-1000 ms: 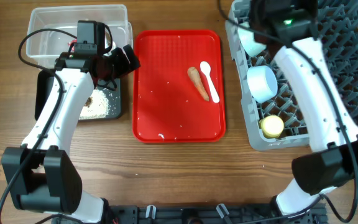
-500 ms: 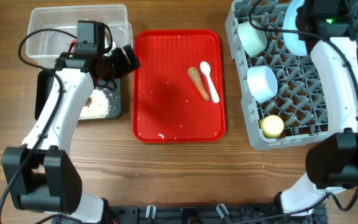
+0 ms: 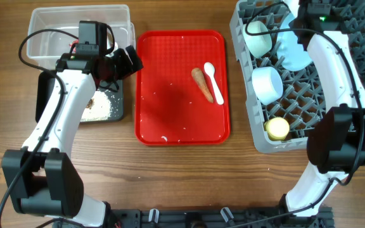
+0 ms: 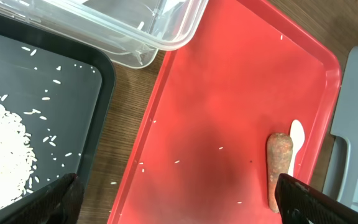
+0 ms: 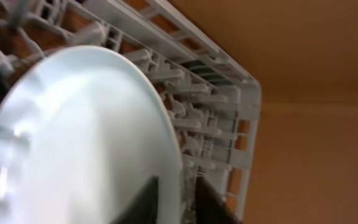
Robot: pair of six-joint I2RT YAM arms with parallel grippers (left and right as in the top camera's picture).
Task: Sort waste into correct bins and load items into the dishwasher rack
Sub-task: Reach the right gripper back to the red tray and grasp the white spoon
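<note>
My right gripper (image 3: pixel 306 25) is starting to open on the rim of the round pale blue plate (image 3: pixel 293 49), which is tilted over the back of the grey dishwasher rack (image 3: pixel 309 136). In the right wrist view the jaws (image 5: pixel 179 199) are parting around the plate's edge (image 5: pixel 86 137) above the rack pegs (image 5: pixel 210 106). A pale green bowl (image 3: pixel 258 37), a pale blue bowl (image 3: pixel 266 83) and a yellow cup (image 3: pixel 277 128) sit in the rack. My left gripper (image 3: pixel 128 60) is open and empty (image 4: pixel 179 208) over the tray's left edge. The carrot (image 3: pixel 201 84) (image 4: pixel 280 168) and white spoon (image 3: pixel 214 82) (image 4: pixel 297 138) lie on the tray.
The flat red tray (image 3: pixel 170 107) (image 4: pixel 229 81) holds a few stray rice grains. The clear tub (image 3: pixel 49 25) (image 4: pixel 135 31) stands at the back left. The black tub (image 3: pixel 43 95) (image 4: pixel 98 106) in front of it holds rice (image 3: pixel 103 106) (image 4: pixel 2 143) and a brown scrap (image 3: pixel 90 101).
My right arm has swung right over the rack, and the plate has come down into view over the rack's back part. The left arm has not moved.
</note>
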